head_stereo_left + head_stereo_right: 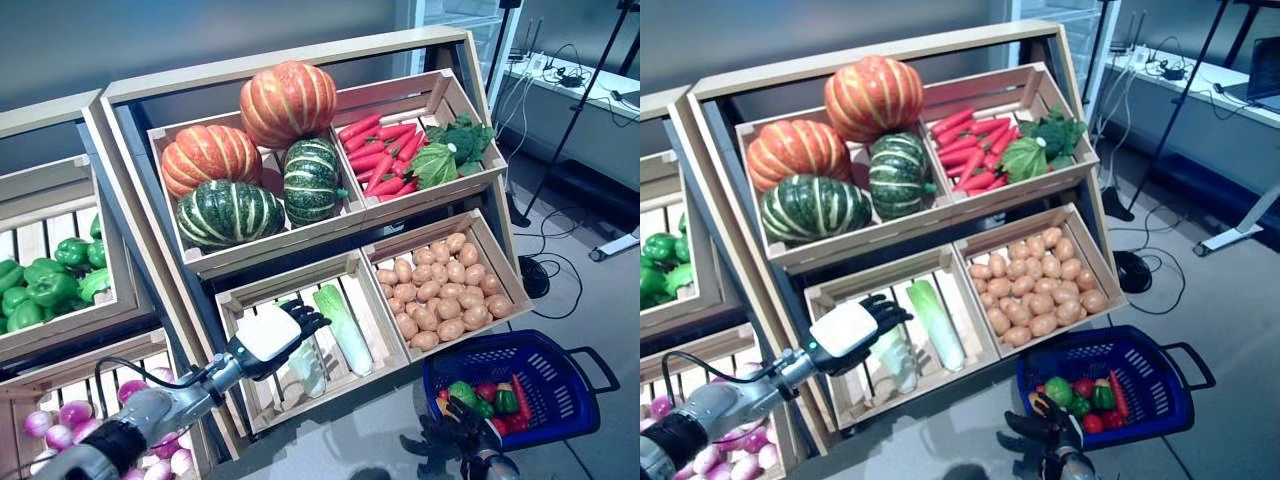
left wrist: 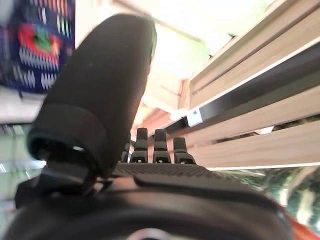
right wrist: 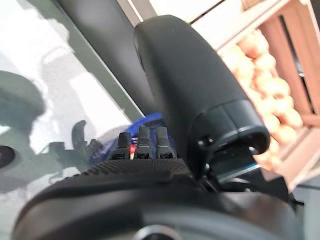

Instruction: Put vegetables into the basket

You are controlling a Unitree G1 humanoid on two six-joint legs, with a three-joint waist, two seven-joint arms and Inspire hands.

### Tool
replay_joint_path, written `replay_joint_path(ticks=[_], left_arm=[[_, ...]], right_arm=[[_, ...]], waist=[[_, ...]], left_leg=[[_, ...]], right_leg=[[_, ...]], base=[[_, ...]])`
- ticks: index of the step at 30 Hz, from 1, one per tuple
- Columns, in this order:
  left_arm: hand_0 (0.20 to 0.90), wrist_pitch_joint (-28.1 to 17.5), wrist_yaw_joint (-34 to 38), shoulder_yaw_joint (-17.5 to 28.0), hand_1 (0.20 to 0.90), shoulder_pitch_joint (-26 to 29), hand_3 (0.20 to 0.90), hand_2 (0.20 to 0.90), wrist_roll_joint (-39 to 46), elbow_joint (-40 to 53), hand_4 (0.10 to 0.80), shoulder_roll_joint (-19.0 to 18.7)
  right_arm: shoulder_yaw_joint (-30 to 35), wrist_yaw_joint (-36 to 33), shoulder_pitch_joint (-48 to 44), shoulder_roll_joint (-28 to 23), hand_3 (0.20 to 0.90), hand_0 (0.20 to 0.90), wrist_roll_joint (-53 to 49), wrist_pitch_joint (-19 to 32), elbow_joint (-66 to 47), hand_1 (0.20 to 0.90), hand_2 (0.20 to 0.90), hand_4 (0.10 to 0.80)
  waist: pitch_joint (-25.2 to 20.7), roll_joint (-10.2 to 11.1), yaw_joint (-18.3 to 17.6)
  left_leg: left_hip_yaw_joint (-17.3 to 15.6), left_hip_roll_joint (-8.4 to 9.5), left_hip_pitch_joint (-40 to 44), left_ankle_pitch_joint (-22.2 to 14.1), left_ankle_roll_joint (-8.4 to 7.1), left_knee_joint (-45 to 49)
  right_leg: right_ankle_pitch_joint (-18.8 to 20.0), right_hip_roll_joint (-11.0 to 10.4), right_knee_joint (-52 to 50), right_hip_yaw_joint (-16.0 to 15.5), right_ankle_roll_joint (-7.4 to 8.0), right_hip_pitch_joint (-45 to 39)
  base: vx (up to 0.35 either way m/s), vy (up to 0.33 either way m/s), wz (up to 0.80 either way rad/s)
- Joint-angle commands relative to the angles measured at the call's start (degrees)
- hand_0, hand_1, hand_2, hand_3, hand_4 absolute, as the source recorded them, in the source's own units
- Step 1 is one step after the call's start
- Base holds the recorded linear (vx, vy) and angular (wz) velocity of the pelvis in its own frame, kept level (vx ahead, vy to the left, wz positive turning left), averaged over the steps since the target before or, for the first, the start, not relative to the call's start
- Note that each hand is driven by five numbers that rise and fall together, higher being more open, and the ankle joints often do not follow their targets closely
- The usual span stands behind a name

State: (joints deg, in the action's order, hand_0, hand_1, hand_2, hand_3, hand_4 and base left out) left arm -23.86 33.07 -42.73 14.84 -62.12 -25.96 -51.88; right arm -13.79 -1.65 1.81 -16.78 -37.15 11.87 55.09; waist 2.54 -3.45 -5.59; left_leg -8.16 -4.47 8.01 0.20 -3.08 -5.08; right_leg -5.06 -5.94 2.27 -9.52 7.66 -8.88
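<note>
Pale-green napa cabbages (image 1: 343,327) lie in the lower wooden crate (image 1: 237,304), light, smooth and slightly yielding, best wrapped mid-length by the spread left hand (image 1: 275,335) at nine o'clock beside them, while the relaxed right hand (image 1: 452,435) waits by the blue basket (image 1: 560,385).

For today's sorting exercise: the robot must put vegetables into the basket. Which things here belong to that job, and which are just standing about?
Belonging to the job:
basket, already holding some vegetables
cabbages in the crate under the left robot hand
potatoes
carrots
pumpkins
green peppers
right robot hand, beside the basket

Just standing about:
stand with cables on the floor
desk
</note>
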Motion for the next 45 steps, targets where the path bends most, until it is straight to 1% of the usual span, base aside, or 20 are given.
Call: replay_joint_path(ticks=[1,4,6,7,8,12,14,15,17,18,19,21,24,27,30,31,35,38,40,45], left_arm=[[0.900,2.9,-2.1,-2.5,0.900,11.9,0.900,0.900,0.1,-3.0,0.800,-3.2],[0.900,3.9,-3.2,-6.0,0.900,15.3,0.900,0.900,1.8,-6.8,0.800,-3.3],[0.900,4.8,-3.4,-7.8,0.900,16.9,0.900,0.900,3.1,-9.6,0.800,-2.7],[0.900,5.0,-3.6,-8.1,0.900,17.3,0.900,0.900,3.4,-10.0,0.800,-2.6],[0.900,5.9,-4.2,-8.4,0.900,17.7,0.900,0.900,4.1,-10.0,0.800,-2.4],[0.900,9.0,-2.7,-8.8,0.900,18.9,0.900,0.900,4.6,-10.5,0.800,-1.3],[0.900,9.7,-2.2,-9.2,0.900,21.0,0.900,0.900,4.2,-11.6,0.800,-1.1],[0.900,9.9,-2.0,-9.5,0.900,21.6,0.900,0.900,4.1,-11.9,0.800,-1.1],[0.900,10.5,-1.6,-10.5,0.900,23.9,0.900,0.900,3.8,-12.6,0.800,-1.8],[0.900,11.1,-1.7,-11.2,0.900,25.3,0.900,0.900,4.4,-12.9,0.800,-2.3],[0.900,11.4,-1.6,-11.4,0.900,26.4,0.900,0.900,4.7,-13.1,0.800,-2.9],[0.900,11.7,-1.4,-11.9,0.900,28.1,0.900,0.900,5.7,-13.2,0.800,-3.8],[0.900,13.6,1.4,-12.0,0.900,30.7,0.900,0.900,5.5,-14.1,0.800,-4.4],[0.900,14.4,3.2,-11.5,0.900,32.0,0.900,0.900,6.3,-14.0,0.800,-5.0],[0.900,14.3,7.3,-10.1,0.900,32.8,0.900,0.900,5.5,-13.5,0.800,-5.8],[0.900,14.8,7.7,-9.5,0.900,32.8,0.900,0.900,5.2,-13.4,0.800,-6.0],[0.900,16.5,7.4,-8.7,0.900,32.4,0.900,0.900,5.5,-13.5,0.800,-6.5],[0.900,17.4,5.8,-8.2,0.900,32.2,0.900,0.900,6.8,-14.7,0.800,-6.6],[0.900,18.2,4.3,-8.0,0.900,31.9,0.900,0.900,7.2,-15.0,0.800,-6.6],[0.900,19.0,4.3,-7.4,0.900,31.9,0.900,0.900,7.2,-16.2,0.800,-7.1]], right_arm=[[1.8,2.8,-4.0,-2.5,0.900,0.900,-5.7,3.7,-6.8,0.900,0.900,0.800],[1.6,4.4,-5.6,-3.7,0.900,0.900,-10.4,0.4,-8.6,0.900,0.900,0.800],[1.4,6.2,-6.6,-4.3,0.900,0.900,-13.6,-2.4,-9.7,0.900,0.900,0.800],[1.2,6.2,-6.8,-4.4,0.900,0.900,-13.8,-2.9,-10.1,0.900,0.900,0.800],[0.7,6.3,-7.0,-4.6,0.900,0.900,-14.1,-3.4,-11.1,0.900,0.900,0.800],[-0.8,6.0,-7.5,-4.8,0.900,0.900,-17.5,-4.5,-14.0,0.900,0.900,0.800],[-1.4,6.5,-8.0,-5.2,0.900,0.900,-18.6,-3.9,-15.4,0.900,0.900,0.800],[-1.6,6.6,-8.1,-5.4,0.900,0.900,-18.9,-3.8,-16.0,0.900,0.900,0.800],[-2.1,6.7,-8.7,-6.2,0.900,0.900,-20.3,-3.4,-18.1,0.900,0.900,0.800],[-2.2,6.5,-9.0,-6.6,0.900,0.900,-20.8,-3.1,-19.3,0.900,0.900,0.800],[-2.2,6.1,-9.1,-7.1,0.900,0.900,-21.3,-2.8,-20.3,0.900,0.900,0.800],[-1.8,6.4,-9.4,-8.1,0.900,0.900,-22.6,-2.6,-20.9,0.900,0.900,0.800],[-1.1,6.6,-10.3,-9.3,0.900,0.900,-23.2,-1.8,-20.5,0.900,0.900,0.800],[-0.7,6.5,-10.5,-9.9,0.900,0.900,-23.2,-1.9,-20.1,0.900,0.900,0.800],[-0.1,6.9,-10.8,-10.4,0.900,0.900,-23.2,-2.0,-19.3,0.900,0.900,0.800],[0.1,7.4,-10.8,-10.5,0.900,0.900,-23.1,-2.1,-19.0,0.900,0.900,0.800],[0.1,8.0,-10.4,-10.2,0.900,0.900,-22.9,-2.4,-18.7,0.900,0.900,0.800],[0.3,8.7,-10.3,-10.2,0.900,0.900,-22.7,-3.3,-18.2,0.900,0.900,0.800],[0.2,8.8,-10.5,-10.2,0.900,0.900,-22.8,-3.7,-18.1,0.900,0.900,0.800],[0.2,8.3,-11.2,-11.2,0.900,0.900,-23.4,-4.9,-18.6,0.900,0.900,0.800]], waist=[[0.9,1.1,-2.1],[3.3,1.7,-2.4],[5.4,2.3,-2.3],[5.7,2.4,-2.2],[6.8,2.7,-2.2],[9.3,3.2,-2.3],[10.7,3.6,-2.6],[11.1,3.7,-2.7],[12.5,3.9,-3.1],[13.3,4.1,-3.3],[13.7,4.1,-3.4],[14.4,4.1,-3.7],[15.0,4.2,-3.9],[15.1,4.2,-3.8],[15.1,4.2,-3.5],[15.1,4.2,-3.4],[14.8,4.1,-3.5],[14.5,4.1,-3.5],[14.4,4.2,-3.5],[14.7,4.3,-3.4]], left_leg=[[-1.3,-0.25,-4.8,-3.8,0.54,8.4],[-0.9,-0.89,-8.2,-5.4,0.30,14.5],[-1.3,-1.84,-12.2,-7.4,0.08,20.9],[-1.4,-2.07,-13.6,-8.0,0.06,22.9],[-1.4,-2.51,-15.9,-8.9,0.04,26.2],[-1.2,-3.55,-23.0,-11.4,0.17,34.8],[-1.4,-4.55,-26.3,-12.6,0.44,38.5],[-1.4,-4.73,-27.1,-12.9,0.31,39.6],[-1.3,-5.57,-30.2,-14.0,0.02,43.3],[-1.1,-6.08,-32.0,-15.3,-0.13,45.9],[-1.1,-6.42,-33.5,-15.8,-0.52,47.5],[-1.0,-7.25,-35.9,-16.6,-0.75,50.2],[-0.4,-8.12,-39.4,-17.9,-1.25,54.3],[0.2,-8.66,-41.4,-18.7,-1.79,57.0],[1.0,-8.89,-43.2,-19.6,-2.03,59.2],[1.2,-8.89,-43.6,-19.8,-2.13,59.6],[1.5,-8.99,-43.9,-20.1,-2.41,60.1],[1.6,-8.86,-44.0,-20.3,-2.58,60.1],[1.7,-9.02,-44.3,-20.4,-2.86,60.5],[2.4,-9.46,-46.4,-20.5,-3.29,62.2]], right_leg=[[2.1,-0.5,-12.5,3.6,0.32,9.9],[0.0,-0.9,-16.7,4.2,-0.13,12.8],[-2.3,-1.6,-20.9,3.6,-0.90,15.3],[-2.9,-1.8,-22.3,3.5,-1.12,16.3],[-4.0,-2.3,-25.2,3.2,-1.63,18.1],[-6.3,-3.4,-33.5,3.3,-2.66,24.2],[-7.3,-4.2,-37.3,3.2,-2.95,27.5],[-7.4,-4.4,-38.2,3.2,-3.02,28.2],[-8.3,-5.2,-42.0,3.3,-2.95,31.2],[-9.5,-5.8,-44.8,3.6,-2.77,33.1],[-9.8,-6.3,-46.2,3.7,-2.63,34.4],[-10.6,-7.1,-49.1,4.0,-2.50,36.8],[-11.6,-7.9,-52.6,4.7,-2.42,39.9],[-12.4,-8.5,-54.9,4.9,-2.21,41.8],[-13.2,-9.0,-56.9,4.9,-1.97,43.5],[-13.4,-9.1,-57.5,4.9,-1.85,43.9],[-13.7,-9.5,-58.0,5.0,-1.47,44.3],[-13.7,-9.6,-58.0,5.1,-1.16,44.4],[-13.6,-9.7,-58.2,5.1,-0.93,44.9],[-13.7,-10.0,-59.5,5.5,-0.63,46.8]], base=[[-0.045,-0.015,-0.06],[-0.072,-0.026,-0.02],[-0.135,-0.011,0.00],[-0.168,0.033,-0.04],[-0.150,0.048,-0.07],[-0.162,0.054,-0.09],[-0.195,0.036,-0.07],[-0.179,0.037,-0.08],[-0.182,0.059,-0.05],[-0.187,0.079,-0.11],[-0.179,0.075,-0.18],[-0.134,0.047,-0.17],[-0.104,0.011,-0.09],[-0.067,-0.001,0.10],[-0.074,-0.005,0.04],[-0.073,-0.003,0.03],[-0.024,0.008,0.03],[0.000,0.000,0.00],[0.000,0.000,0.00],[0.000,0.000,0.00]])
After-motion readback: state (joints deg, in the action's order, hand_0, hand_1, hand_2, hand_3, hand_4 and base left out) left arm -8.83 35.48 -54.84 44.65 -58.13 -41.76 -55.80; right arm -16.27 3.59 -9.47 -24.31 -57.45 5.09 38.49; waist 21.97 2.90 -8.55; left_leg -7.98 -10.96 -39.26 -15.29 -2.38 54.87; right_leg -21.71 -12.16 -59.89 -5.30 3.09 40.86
